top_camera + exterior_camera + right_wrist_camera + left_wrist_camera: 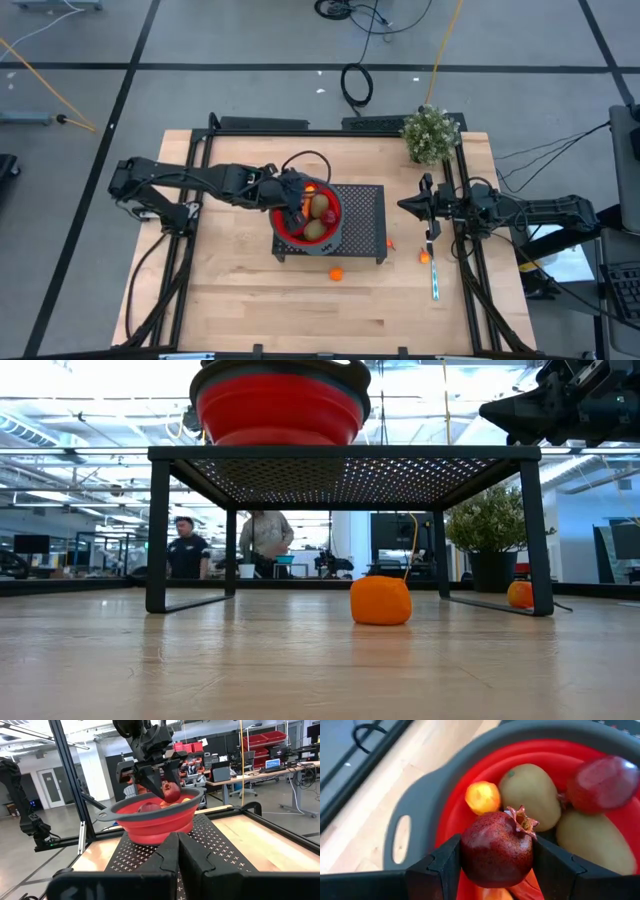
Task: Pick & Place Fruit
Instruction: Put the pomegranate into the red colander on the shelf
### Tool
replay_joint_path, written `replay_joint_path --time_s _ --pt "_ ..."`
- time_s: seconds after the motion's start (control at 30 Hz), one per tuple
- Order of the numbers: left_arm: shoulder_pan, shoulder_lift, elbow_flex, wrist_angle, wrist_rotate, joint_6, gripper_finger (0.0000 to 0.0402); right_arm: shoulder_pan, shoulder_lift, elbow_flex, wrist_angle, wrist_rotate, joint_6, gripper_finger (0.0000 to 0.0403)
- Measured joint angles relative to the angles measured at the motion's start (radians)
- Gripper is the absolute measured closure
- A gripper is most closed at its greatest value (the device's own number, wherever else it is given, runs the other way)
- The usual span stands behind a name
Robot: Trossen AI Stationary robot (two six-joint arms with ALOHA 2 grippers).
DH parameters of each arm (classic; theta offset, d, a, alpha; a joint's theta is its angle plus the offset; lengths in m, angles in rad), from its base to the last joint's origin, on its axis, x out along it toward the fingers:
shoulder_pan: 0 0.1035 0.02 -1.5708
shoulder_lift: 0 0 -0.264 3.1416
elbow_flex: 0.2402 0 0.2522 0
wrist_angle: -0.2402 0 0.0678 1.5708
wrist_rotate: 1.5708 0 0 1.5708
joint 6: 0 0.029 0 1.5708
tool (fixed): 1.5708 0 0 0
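Observation:
A red bowl [300,228] with a grey rim stands on a black perforated rack [362,215] in the middle of the table. In it lie two brown oval fruits [530,795] [592,842], a dark red fruit [602,782] and a small orange-yellow one [482,797]. My left gripper [496,862] is over the bowl's left part, shut on a dark red pomegranate [496,847]. My right gripper [177,855] is shut on nothing, level, at the table's right edge [420,205]. Two orange balls [336,272] [425,256] rest on the table. My left gripper pinches the pomegranate between its two fingers, one finger [442,867] on each round flank [470,855]. The fingers slant down from the table's left. The fruit's crown [522,820] points away from the gripper. It sits at about the height of the bowl's rim [171,792], above the other fruit.
A leafy potted plant [430,133] stands at the far right corner. A thin utensil [434,280] and a small red piece [390,243] lie right of the rack. In the low view one orange ball [380,600] lies in front of the rack's legs.

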Motion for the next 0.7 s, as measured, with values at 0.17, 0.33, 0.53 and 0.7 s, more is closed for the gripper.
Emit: replay_joint_path --time_s 0.17,0.33,0.53,0.7 --pt "0.0 0.0 0.0 -0.001 0.03 0.004 0.0199 0.0 0.0 0.0 0.0 0.0 0.0 0.0403" --pt "0.0 0.0 0.0 -0.001 0.022 -0.003 0.0198 0.0 0.0 0.0 0.009 0.0 0.0 0.0403" --pt "0.0 0.0 0.0 -0.001 0.021 -0.006 0.0167 0.0 0.0 0.0 0.028 0.0 0.0 0.0403" --pt "0.0 -0.001 0.0 -0.003 0.021 0.004 0.0133 0.0 0.0 0.0 0.028 -0.001 0.0 0.0403"
